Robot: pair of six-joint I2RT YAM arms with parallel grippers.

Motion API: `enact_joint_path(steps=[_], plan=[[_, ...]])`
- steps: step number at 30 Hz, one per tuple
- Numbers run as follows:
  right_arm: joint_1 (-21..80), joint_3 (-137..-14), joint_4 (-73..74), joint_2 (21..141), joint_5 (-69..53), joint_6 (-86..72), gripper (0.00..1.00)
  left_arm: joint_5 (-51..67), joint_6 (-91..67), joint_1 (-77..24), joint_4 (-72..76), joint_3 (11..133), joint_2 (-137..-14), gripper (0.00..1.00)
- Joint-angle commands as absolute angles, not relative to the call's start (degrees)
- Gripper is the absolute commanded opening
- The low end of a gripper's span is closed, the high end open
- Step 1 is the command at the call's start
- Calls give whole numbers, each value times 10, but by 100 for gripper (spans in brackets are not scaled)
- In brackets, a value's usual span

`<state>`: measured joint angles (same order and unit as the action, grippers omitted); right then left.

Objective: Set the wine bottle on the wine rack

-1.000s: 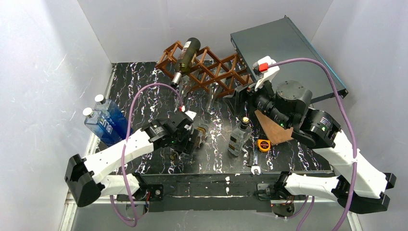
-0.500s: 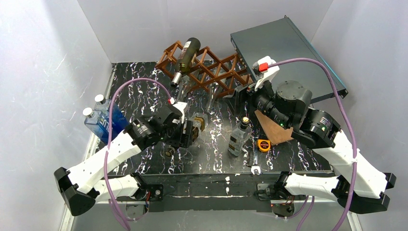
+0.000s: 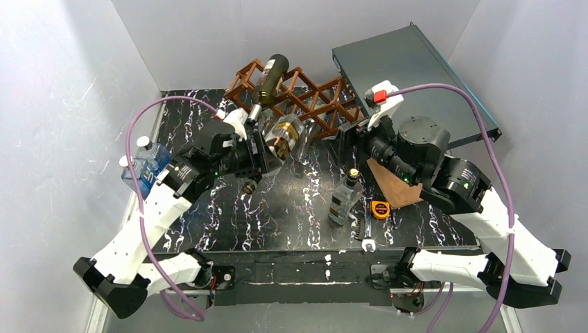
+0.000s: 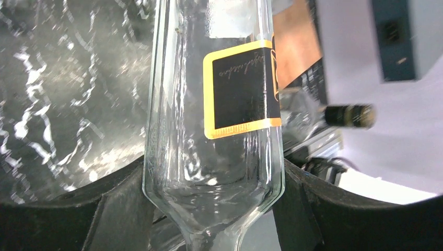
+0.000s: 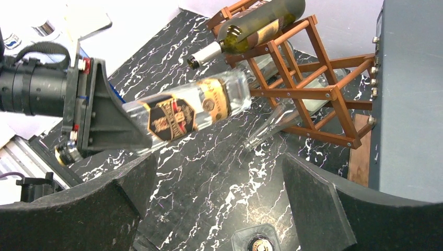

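The clear wine bottle (image 3: 281, 135) is pinched near its shoulder between the left jaws and held above the worktop (image 3: 291, 215), base towards the wine rack (image 5: 292, 93) just beyond those jaws; the right jaws are spread and empty. The carrying step is judged to be in hand, and next the base must be lined up with a free opening beside the green bottle (image 5: 261, 21) lodged there. A black, orange-edged label is seen, its script too blurred to be read.
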<state>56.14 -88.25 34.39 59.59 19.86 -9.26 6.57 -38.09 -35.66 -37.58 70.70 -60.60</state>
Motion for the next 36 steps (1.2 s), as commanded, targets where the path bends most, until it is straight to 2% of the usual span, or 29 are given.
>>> enact_joint_path(steps=[1, 6, 10, 14, 22, 36], plan=[[562, -901, 312, 583, 216, -91, 98, 126, -440, -335, -178, 767, -622, 0], [561, -908, 314, 583, 223, -86, 98, 133, -476, -314, -122, 813, -692, 0], [562, -915, 313, 580, 247, -77, 98, 158, -565, -284, -44, 821, -744, 0], [562, -944, 307, 575, 295, -45, 98, 138, -619, -274, 21, 922, -886, 0], [562, -946, 299, 573, 293, -18, 98, 97, -612, -286, 25, 1042, -1009, 0], [562, -934, 293, 564, 304, -6, 98, 86, -583, -301, 11, 1149, -1129, 0]])
